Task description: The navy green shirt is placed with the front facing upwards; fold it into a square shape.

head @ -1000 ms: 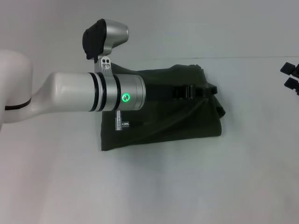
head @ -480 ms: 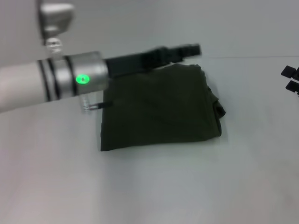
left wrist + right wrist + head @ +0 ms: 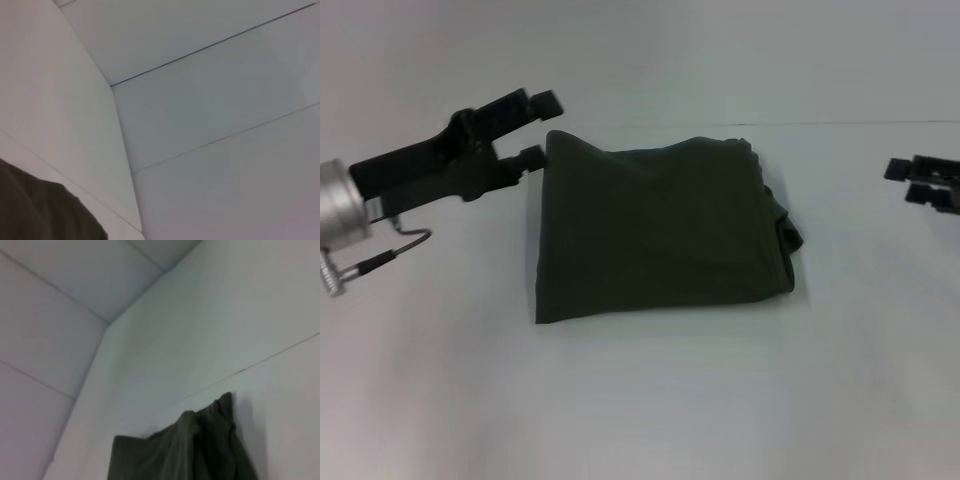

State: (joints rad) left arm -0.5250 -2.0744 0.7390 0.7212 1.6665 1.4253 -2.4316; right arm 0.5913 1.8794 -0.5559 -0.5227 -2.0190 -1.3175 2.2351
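Head view, shirt: the navy green shirt (image 3: 660,230) lies on the white table (image 3: 640,400) as a compact, roughly square bundle, a little wider than deep.
Head view, finish: the near and left edges run straight; the right side shows bunched layers and a small bulge of cloth. No lettering or collar shows, so the front seems folded inward.
Head view, left gripper: the left gripper (image 3: 540,125) is raised near the shirt's far left corner, fingers parted with a clear gap. The lower fingertip is well above the table, not touching the corner; no cloth appears pinched between the fingers.
Head view, right gripper: the right gripper (image 3: 898,180) is at the right edge of the view, well apart from the shirt. Its fingers stand parted; it holds nothing visible.
Left wrist view: mostly bare white panels, with a dark patch of the shirt (image 3: 45,212) in one corner. The arm's own fingers do not show.
Right wrist view: mostly bare white panels, with part of the folded shirt (image 3: 185,450) at the bottom, its layered, rumpled edge towards the camera.
Progress: the folding looks essentially done, in my judgement.
Left to do: at most, tidying the bunched right side and drawing both arms clear.
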